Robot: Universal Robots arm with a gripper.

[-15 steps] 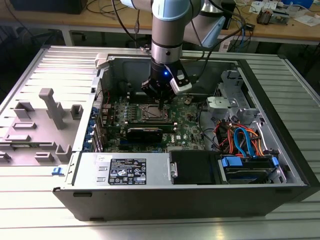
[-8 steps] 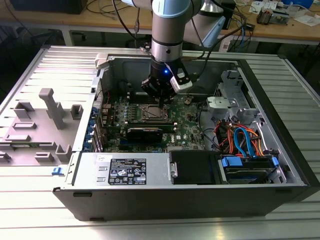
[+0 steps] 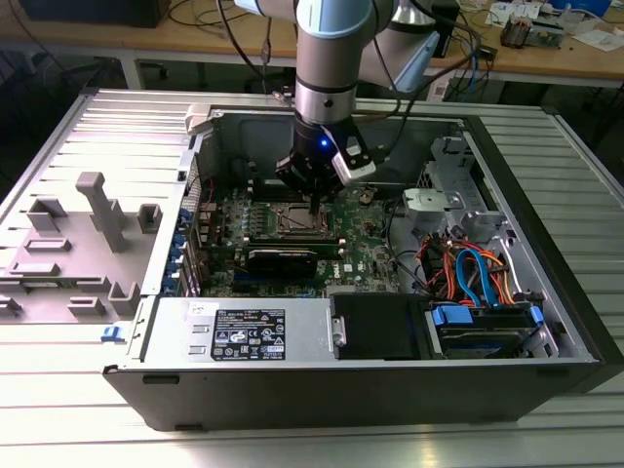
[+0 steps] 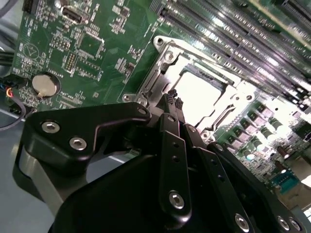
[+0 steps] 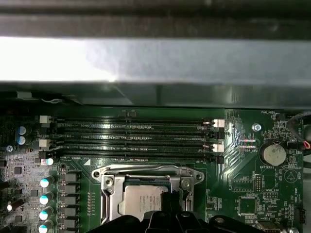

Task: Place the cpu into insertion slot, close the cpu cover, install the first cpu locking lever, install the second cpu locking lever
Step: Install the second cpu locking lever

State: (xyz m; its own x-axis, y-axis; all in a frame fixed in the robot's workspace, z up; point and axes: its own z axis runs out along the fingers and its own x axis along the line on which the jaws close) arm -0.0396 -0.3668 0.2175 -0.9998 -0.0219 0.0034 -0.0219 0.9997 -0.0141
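I have the gripper (image 4: 171, 99) down over the insertion slot (image 3: 298, 218) on the green motherboard (image 5: 243, 179). The cpu (image 5: 142, 200) sits in the slot with the cpu cover (image 5: 146, 173) lying around it. The jaws look pinched together, tips at the cover's edge.

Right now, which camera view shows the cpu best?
The first wrist view: the cpu lies flat in the insertion slot, its silvery-grey top plainly seen above the gripper. In the second wrist view the cpu is a glaring white patch. In the exterior view the arm stands over the socket and the chip cannot be told.
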